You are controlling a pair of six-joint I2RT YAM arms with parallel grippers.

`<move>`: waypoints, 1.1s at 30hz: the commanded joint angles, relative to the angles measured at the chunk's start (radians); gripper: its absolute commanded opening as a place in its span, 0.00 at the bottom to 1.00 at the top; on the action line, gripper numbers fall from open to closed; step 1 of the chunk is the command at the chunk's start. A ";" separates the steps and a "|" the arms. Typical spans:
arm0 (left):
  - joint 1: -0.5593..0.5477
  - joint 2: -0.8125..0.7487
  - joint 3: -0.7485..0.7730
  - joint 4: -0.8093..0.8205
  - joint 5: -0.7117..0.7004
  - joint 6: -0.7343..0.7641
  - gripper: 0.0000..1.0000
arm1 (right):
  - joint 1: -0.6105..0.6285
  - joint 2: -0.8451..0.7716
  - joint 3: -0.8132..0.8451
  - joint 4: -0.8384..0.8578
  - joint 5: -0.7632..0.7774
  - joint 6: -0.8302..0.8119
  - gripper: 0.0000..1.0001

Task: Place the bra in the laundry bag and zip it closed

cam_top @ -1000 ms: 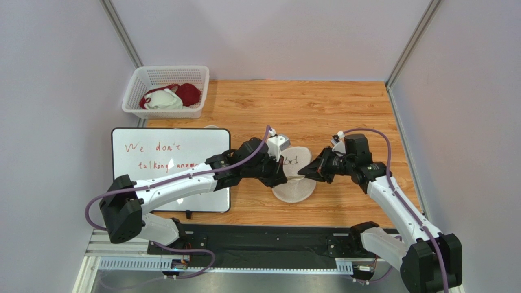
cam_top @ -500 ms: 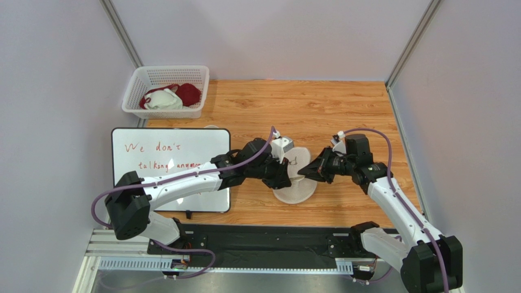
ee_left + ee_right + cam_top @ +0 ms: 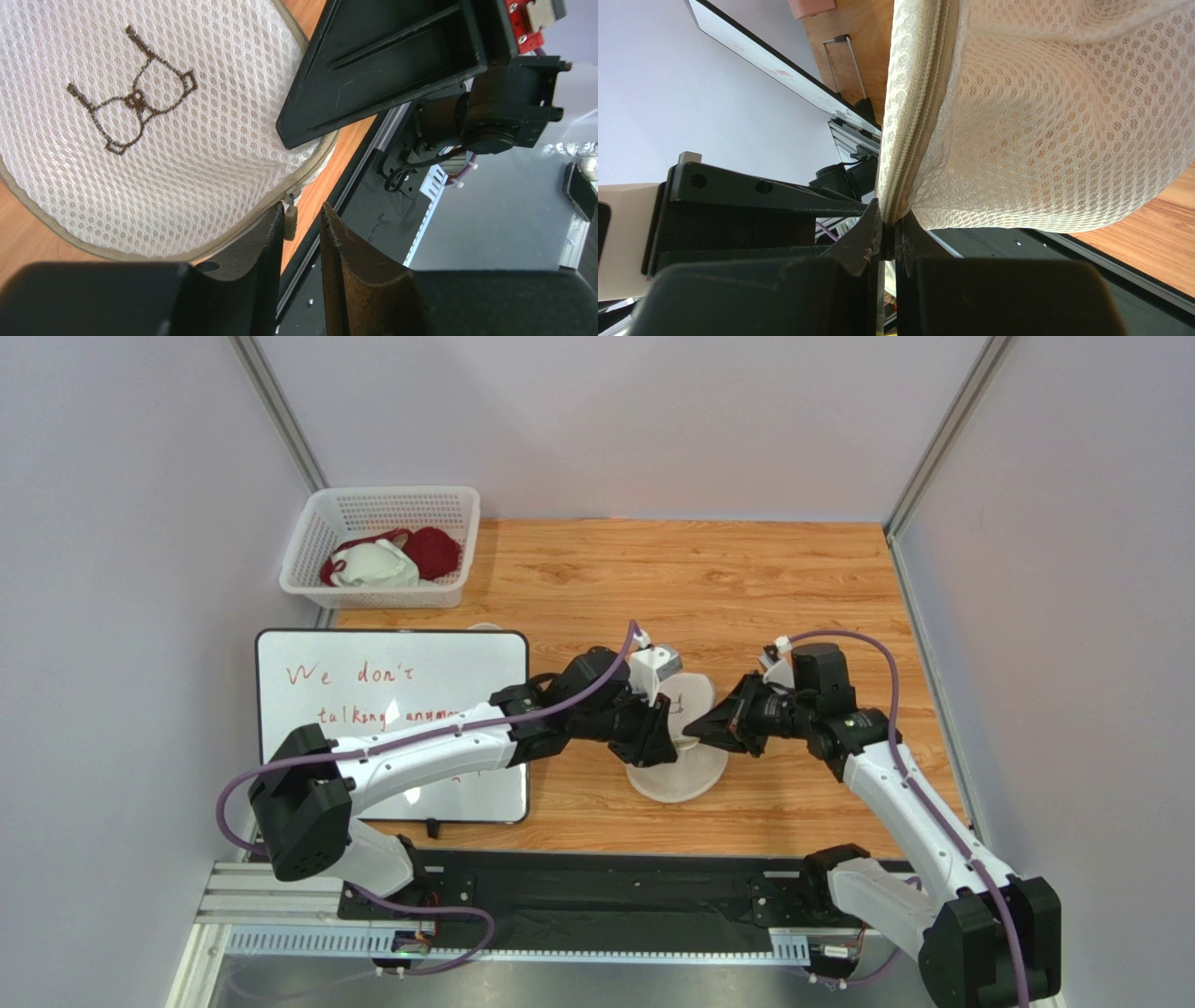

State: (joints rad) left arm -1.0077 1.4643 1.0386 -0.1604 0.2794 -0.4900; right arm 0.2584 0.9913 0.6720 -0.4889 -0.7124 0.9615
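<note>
Wood-grain tabletop fills the middle of the overhead frame, and at its centre we find the laundry bag — round, off-white honeycomb mesh with a beige zipper rim and a small stitched bra outline. Our right gripper is clenched on that rim. Our left gripper stands released, ribbed fingers apart around the zipper pull. Left of them lies a whiteboard; upper left — a white lattice basket.
</note>
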 commanded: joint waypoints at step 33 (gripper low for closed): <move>0.003 -0.022 0.017 0.030 0.032 -0.038 0.00 | 0.025 0.100 0.229 -0.269 0.218 -0.322 0.78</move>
State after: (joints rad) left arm -1.0058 1.4590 1.0256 -0.1799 0.2882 -0.5133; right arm 0.2829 1.2331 0.9455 -0.6964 -0.5476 0.6445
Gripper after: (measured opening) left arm 0.009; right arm 0.762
